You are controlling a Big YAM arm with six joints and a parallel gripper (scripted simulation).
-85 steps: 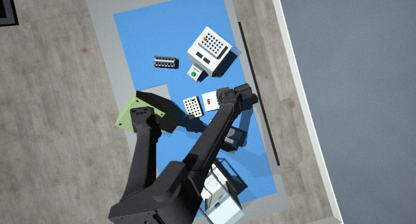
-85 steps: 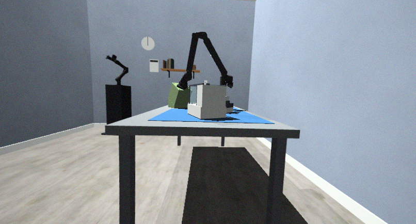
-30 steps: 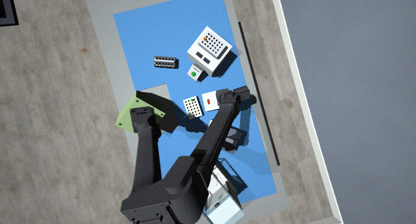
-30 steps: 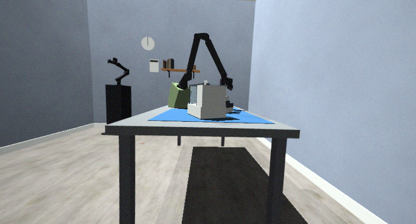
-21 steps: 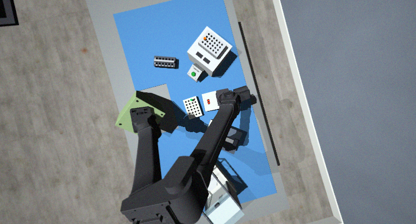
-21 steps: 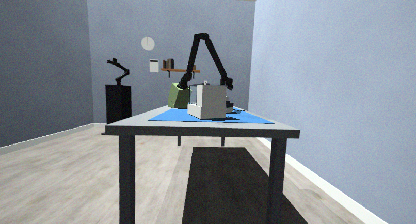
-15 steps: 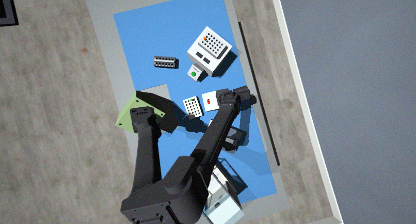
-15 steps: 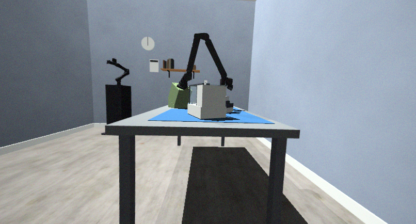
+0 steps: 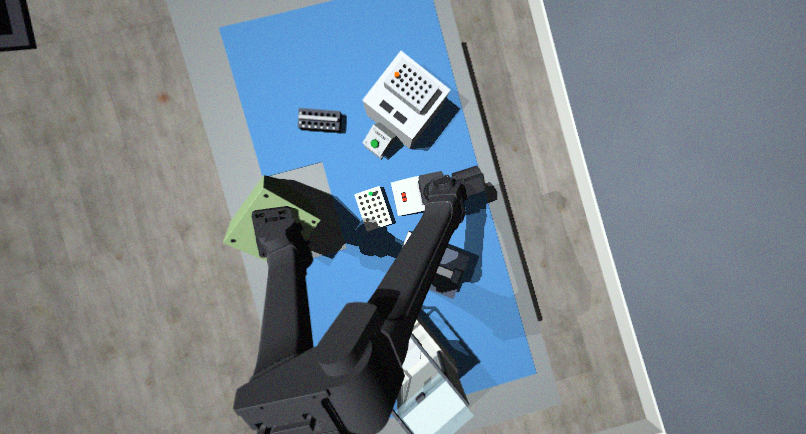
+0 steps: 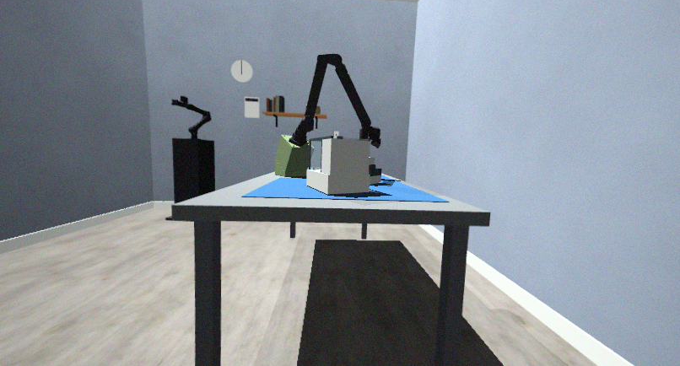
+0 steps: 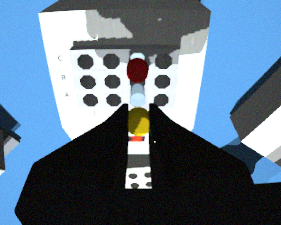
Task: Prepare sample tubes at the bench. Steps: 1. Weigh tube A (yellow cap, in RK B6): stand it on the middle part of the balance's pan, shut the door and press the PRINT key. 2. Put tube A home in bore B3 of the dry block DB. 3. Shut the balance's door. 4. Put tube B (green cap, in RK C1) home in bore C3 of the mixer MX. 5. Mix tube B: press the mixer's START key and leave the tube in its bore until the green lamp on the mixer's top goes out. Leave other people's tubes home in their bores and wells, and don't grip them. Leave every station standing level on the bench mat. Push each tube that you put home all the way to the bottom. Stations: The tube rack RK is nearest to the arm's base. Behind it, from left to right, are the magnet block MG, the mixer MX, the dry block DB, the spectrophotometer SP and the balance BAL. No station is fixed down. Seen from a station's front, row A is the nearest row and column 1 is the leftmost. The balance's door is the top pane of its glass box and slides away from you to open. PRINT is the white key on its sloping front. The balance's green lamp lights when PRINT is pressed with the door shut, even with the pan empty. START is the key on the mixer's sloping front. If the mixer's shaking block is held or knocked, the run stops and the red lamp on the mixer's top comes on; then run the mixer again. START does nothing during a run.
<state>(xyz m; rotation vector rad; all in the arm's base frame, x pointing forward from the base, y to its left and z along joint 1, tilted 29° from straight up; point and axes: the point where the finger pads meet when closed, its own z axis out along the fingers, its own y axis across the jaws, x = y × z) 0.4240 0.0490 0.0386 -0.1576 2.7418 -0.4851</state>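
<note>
My gripper (image 11: 138, 112) is shut on tube A's yellow cap (image 11: 138, 121), with the pale tube body pointing down at the dry block (image 11: 54, 44) (image 9: 414, 204). Its lower end appears at or over bore B3; how deep it sits is hidden. A red-capped tube (image 11: 137, 70) stands close behind it, apparently in C3. Tube B's green cap (image 9: 371, 193) shows in the rack (image 9: 379, 190). The mixer (image 9: 375, 101) has its green START key (image 9: 374, 143) in front. The balance (image 9: 437, 411) (image 10: 349, 166) is partly hidden by the arm; its door appears slid back.
The magnet block (image 9: 319, 113) lies left of the mixer. The spectrophotometer (image 9: 457, 257) stands between dry block and balance, partly under the arm. An orange-capped tube (image 9: 397, 74) sits in the mixer. The green arm mount (image 9: 248, 228) stands near the rack.
</note>
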